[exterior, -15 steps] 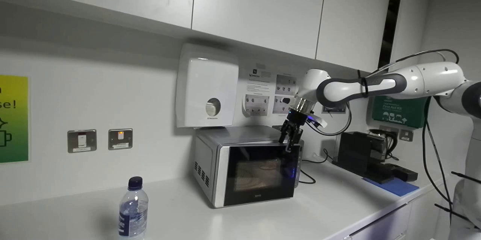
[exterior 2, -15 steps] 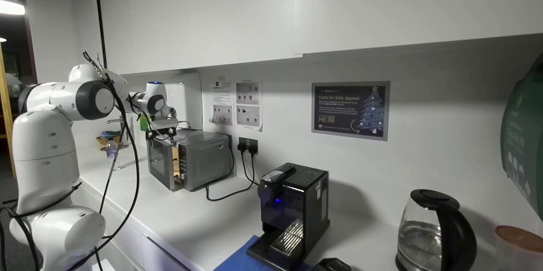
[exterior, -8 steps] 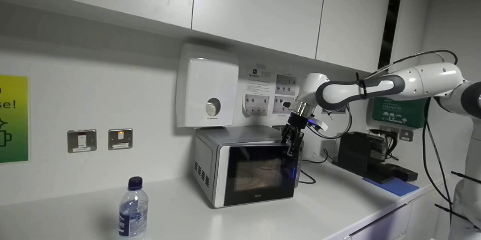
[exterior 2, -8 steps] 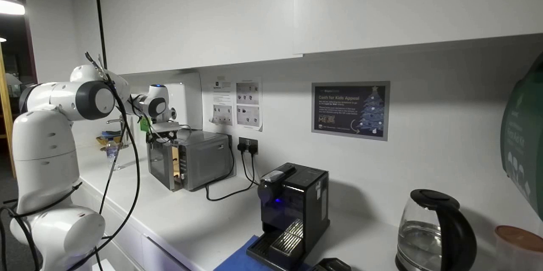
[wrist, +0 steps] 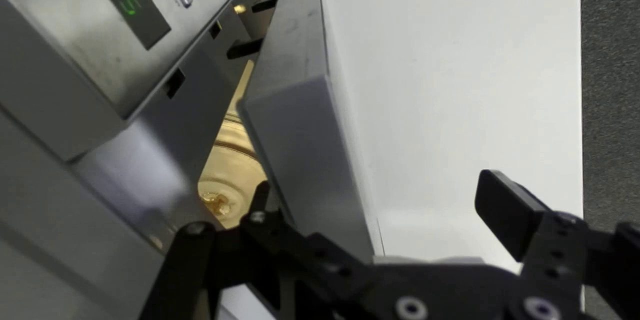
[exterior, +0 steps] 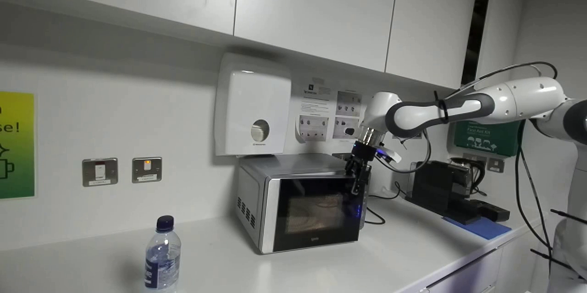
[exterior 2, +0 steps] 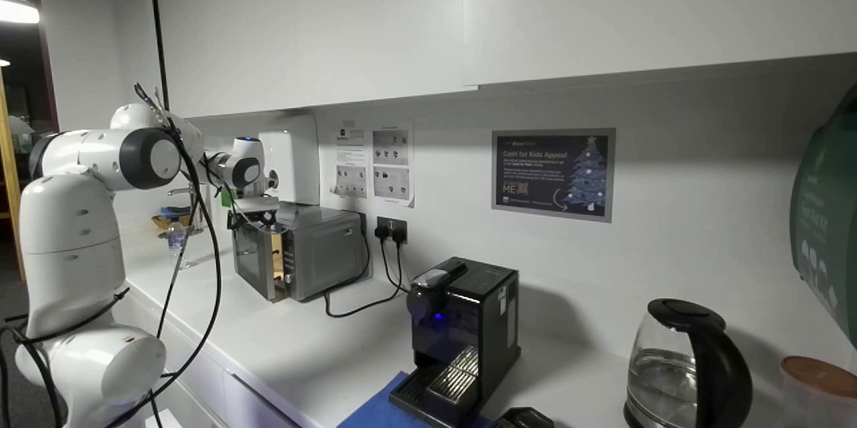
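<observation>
A silver microwave (exterior: 289,164) with a black-fronted door stands on the counter, in both exterior views. Its door (exterior 2: 253,260) is ajar, and the lit interior with a glass turntable (wrist: 232,160) shows through the gap in the wrist view. My gripper (wrist: 382,205) is open at the door's top. The grey door edge (wrist: 305,154) lies between the spread fingers: one finger (wrist: 260,200) is on the gap side, the other (wrist: 507,210) out in front, well apart from the door. Whether the nearer finger touches the door I cannot tell.
Above hang wall cupboards (exterior: 312,8) and a white dispenser (exterior: 252,105). A water bottle (exterior: 163,256) stands on the counter. A black coffee machine (exterior 2: 462,334), a glass kettle (exterior 2: 689,361) and a power cable (exterior 2: 348,313) are on the microwave's other side.
The gripper has come down a little, its fingers now lower over the door's top edge. The jaws have stayed open, and the door shows no visible movement.
</observation>
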`<state>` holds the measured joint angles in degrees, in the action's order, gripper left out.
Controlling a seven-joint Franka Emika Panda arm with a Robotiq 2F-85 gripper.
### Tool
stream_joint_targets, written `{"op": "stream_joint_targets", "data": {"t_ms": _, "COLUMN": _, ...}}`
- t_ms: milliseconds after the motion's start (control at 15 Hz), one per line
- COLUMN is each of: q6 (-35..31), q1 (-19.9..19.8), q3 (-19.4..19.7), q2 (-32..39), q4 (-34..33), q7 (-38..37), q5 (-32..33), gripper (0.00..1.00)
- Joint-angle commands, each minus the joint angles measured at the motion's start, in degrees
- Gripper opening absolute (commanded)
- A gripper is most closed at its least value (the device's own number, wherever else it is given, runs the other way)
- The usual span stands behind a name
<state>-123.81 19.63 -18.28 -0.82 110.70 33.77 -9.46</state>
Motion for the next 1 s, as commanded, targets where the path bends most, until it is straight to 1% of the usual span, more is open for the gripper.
{"op": "stream_joint_targets", "data": {"t_ms": 0, "q6": 1.01, "q1": 0.27, "q3": -0.8, "q2": -1.56, "q4": 0.45, "q7": -4.95, "q5": 1.96, "gripper": 1.0}}
{"op": "stream_joint_targets", "data": {"t_ms": 467, "q6": 1.22, "q1": 1.13, "q3": -2.35, "q2": -1.74, "q4": 0.37, "q7": -15.79, "q5": 6.24, "gripper": 1.0}}
{"op": "stream_joint_targets", "data": {"t_ms": 933, "q6": -1.08, "q1": 2.27, "q3": -3.95, "q2": -0.77, "q4": 0.11, "q7": -28.15, "q5": 10.78, "gripper": 1.0}}
